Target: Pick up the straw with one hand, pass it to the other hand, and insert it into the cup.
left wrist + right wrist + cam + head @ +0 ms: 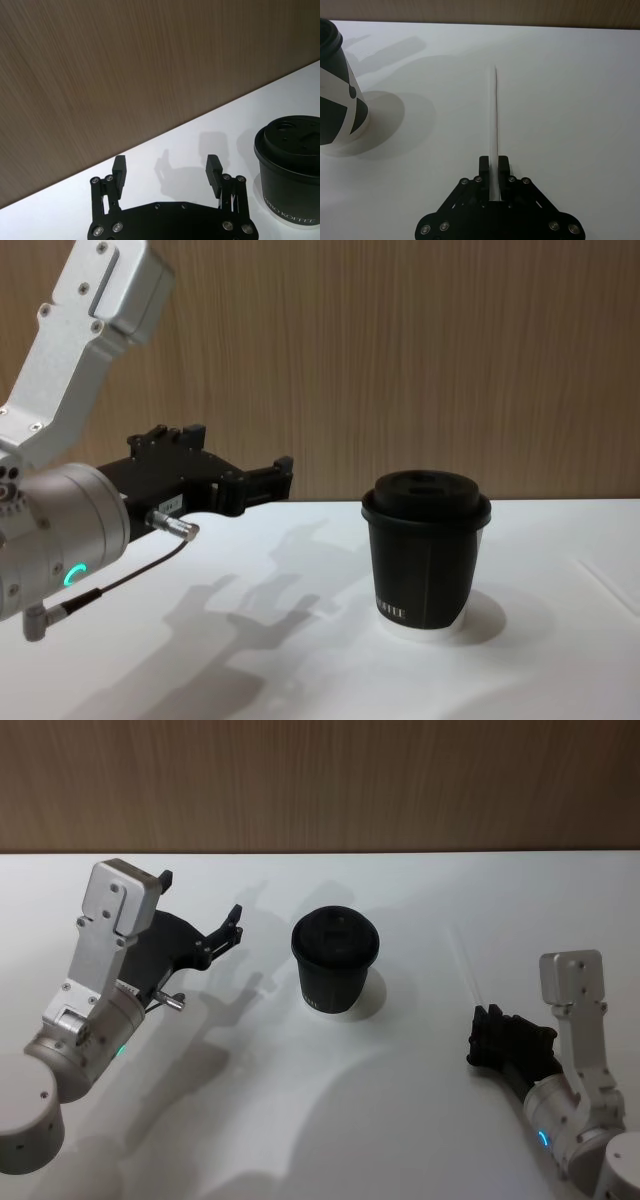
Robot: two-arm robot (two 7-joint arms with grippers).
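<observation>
Right gripper (494, 162): near right edge, fingers pinched on the straw (496, 115) end.
Straw: stretches away over white table (300, 1120); faint from head camera.
Cup (335, 960): centre, lidded, free room around.
Left gripper (166, 167): left of cup, fingers spread wide, holding nothing.

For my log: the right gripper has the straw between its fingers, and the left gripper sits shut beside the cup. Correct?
No: the left gripper is open, fingers spread wide, as the left wrist view shows. The rest stands: the straw is between the right gripper's fingers, the left gripper beside the cup.
</observation>
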